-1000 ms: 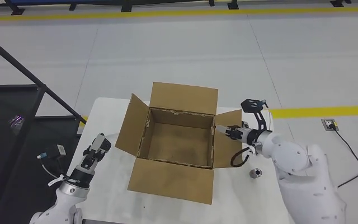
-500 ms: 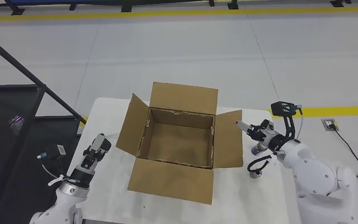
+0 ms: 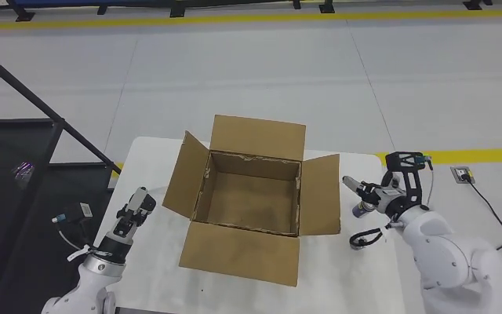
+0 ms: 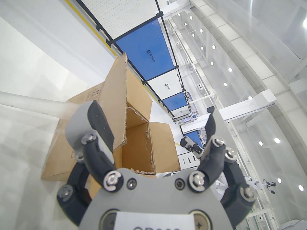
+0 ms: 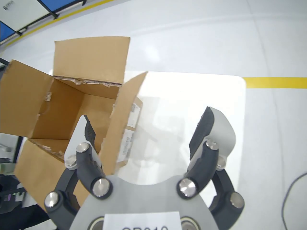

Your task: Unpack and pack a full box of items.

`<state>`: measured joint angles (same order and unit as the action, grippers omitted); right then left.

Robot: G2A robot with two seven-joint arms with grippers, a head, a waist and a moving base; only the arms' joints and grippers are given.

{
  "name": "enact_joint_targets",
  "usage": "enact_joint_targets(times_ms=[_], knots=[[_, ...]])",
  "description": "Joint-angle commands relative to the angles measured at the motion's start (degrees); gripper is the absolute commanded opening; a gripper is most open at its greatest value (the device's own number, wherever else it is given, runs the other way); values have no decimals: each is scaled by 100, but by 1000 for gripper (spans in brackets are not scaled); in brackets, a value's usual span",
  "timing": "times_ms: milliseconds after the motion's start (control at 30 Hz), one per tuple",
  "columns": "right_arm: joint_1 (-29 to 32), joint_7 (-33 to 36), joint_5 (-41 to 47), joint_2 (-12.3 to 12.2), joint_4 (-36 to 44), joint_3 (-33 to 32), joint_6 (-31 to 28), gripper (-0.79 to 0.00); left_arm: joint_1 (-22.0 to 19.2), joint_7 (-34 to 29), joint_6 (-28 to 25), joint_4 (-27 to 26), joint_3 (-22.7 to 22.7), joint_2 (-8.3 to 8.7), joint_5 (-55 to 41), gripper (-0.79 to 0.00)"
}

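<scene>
- Box [image 3: 239, 253] stood open in the middle of the desk [image 3: 321, 267], the one cardboard box you had to work with.
- You could count four flaps on it, all folded outward: one toward each edge of the desk.
- Its inside showed bare cardboard walls and floor in the top view, so I judged the unpacking half to be finished, or close to it.
- Packing looked entirely left to do, since the floor of the box carried nothing that you could call an item.
- One small round object [image 3: 358, 242] sat near the desk's right edge, just beside a loop of the right arm's cable. It was too small for you to tell what it was, or whether it belonged to the load.
- Your left gripper [image 3: 142, 198] sat over the desk's left edge, well apart from the box. Its fingers were spread and held nothing, as the left wrist view [image 4: 153, 118] made plain.
- Your right gripper [image 3: 352, 186] was near the desk's right edge, just beside the right flap but apart from it. It was spread wide too, with bare desk between the pads in its own wrist view [image 5: 146, 120].
- That made two grippers, both empty, so the next item would have called for a fresh grasp.
</scene>
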<state>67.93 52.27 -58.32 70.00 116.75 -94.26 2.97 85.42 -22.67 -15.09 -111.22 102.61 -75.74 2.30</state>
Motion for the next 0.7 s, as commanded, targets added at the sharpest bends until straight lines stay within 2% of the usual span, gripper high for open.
enact_joint_targets(times_ms=[0,133,233,333,500,667], knots=[[325,200,-417,-44,35,-275,-9,0,0,0,0,0,0,0,0,0],[724,644,-604,-119,-100,-545,-586,0,0,0,0,0,0,0,0,0],[886,880,-907,-163,-382,-412,-1068,0,0,0,0,0,0,0,0,0],[789,984,-1147,-162,-814,-19,-1132,0,0,0,0,0,0,0,0,0],[572,767,-1552,-136,-1578,538,-1021,0,0,0,0,0,0,0,0,0],[433,497,-1673,-115,-1970,748,-839,0,0,0,0,0,0,0,0,0]])
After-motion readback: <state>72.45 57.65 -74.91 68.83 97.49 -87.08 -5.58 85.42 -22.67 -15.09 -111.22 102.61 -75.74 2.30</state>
